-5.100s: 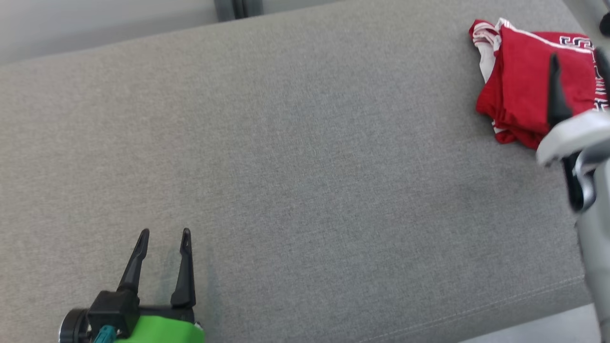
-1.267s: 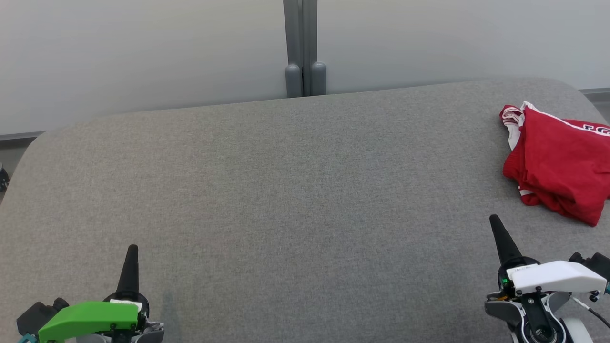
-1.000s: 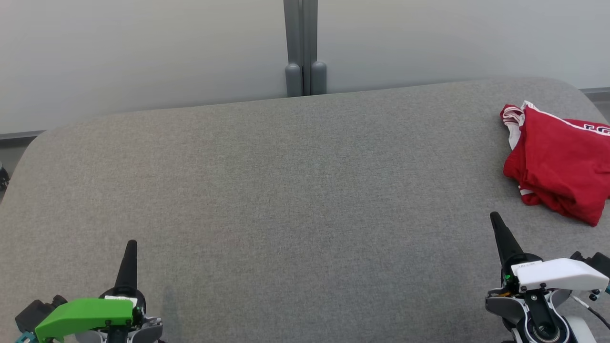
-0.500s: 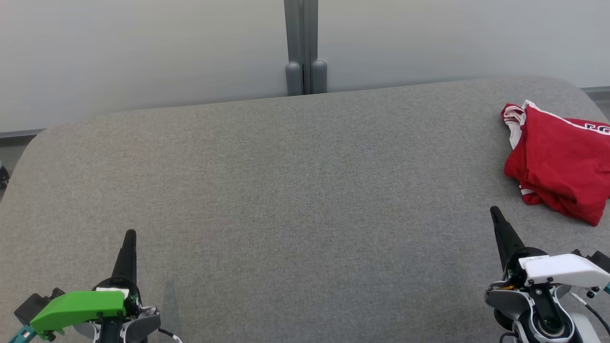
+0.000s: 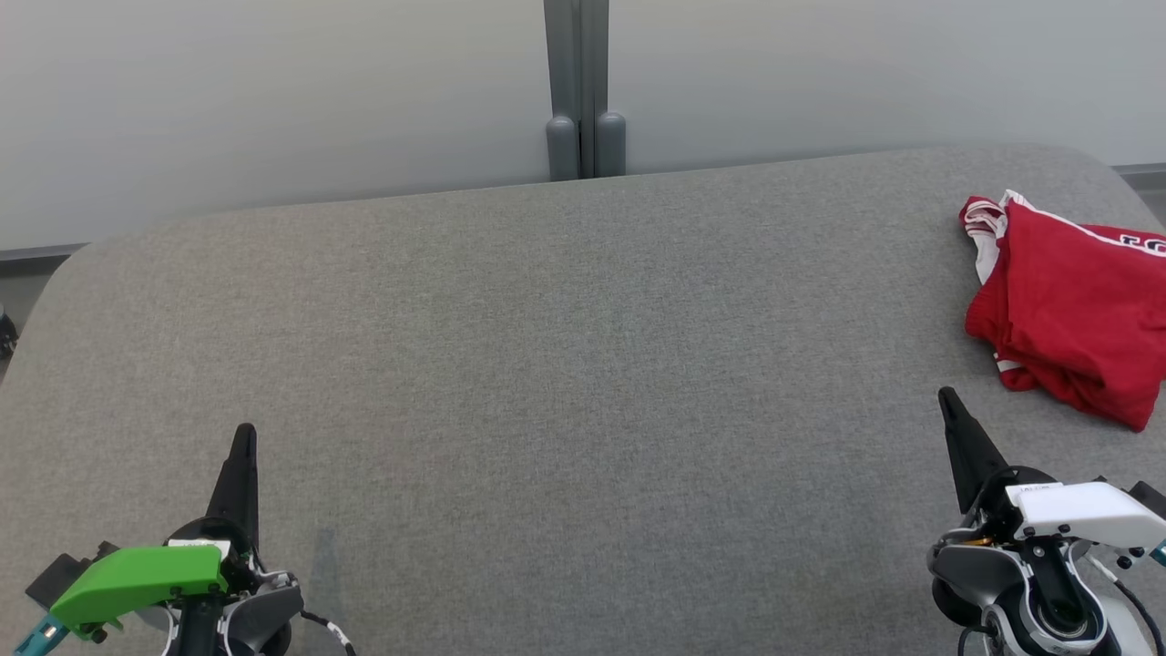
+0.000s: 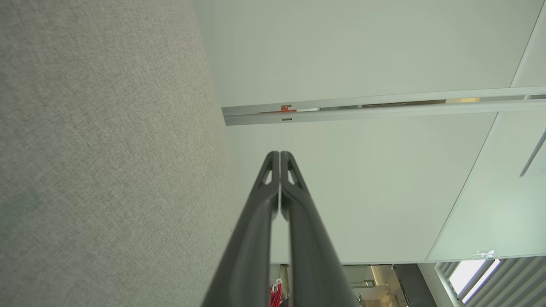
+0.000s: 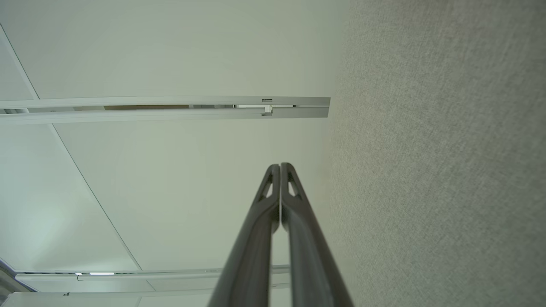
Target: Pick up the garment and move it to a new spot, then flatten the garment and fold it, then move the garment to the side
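Note:
The garment point(image 5: 1070, 314) is red with white trim and lies folded in a bundle at the far right of the grey cushioned surface point(image 5: 565, 364). My right gripper point(image 5: 947, 399) sits at the lower right, shut and empty, a short way in front of and left of the garment. At the lower left my left gripper point(image 5: 243, 433) is shut and empty too. In the left wrist view the left gripper point(image 6: 280, 154) has its fingertips pressed together. The right gripper point(image 7: 280, 166) in the right wrist view looks the same. A red scrap of the garment point(image 6: 275, 295) peeks out low in the left wrist view.
A pale wall with a grey vertical post point(image 5: 583, 91) stands behind the cushion. The cushion's rounded far corners drop off at the left point(image 5: 55, 273) and the right point(image 5: 1107, 169). Broad bare fabric lies between the two grippers.
Both grippers stay shut. The left gripper has crept a little forward up the head view, and the right one has shifted farther. The garment has not moved.

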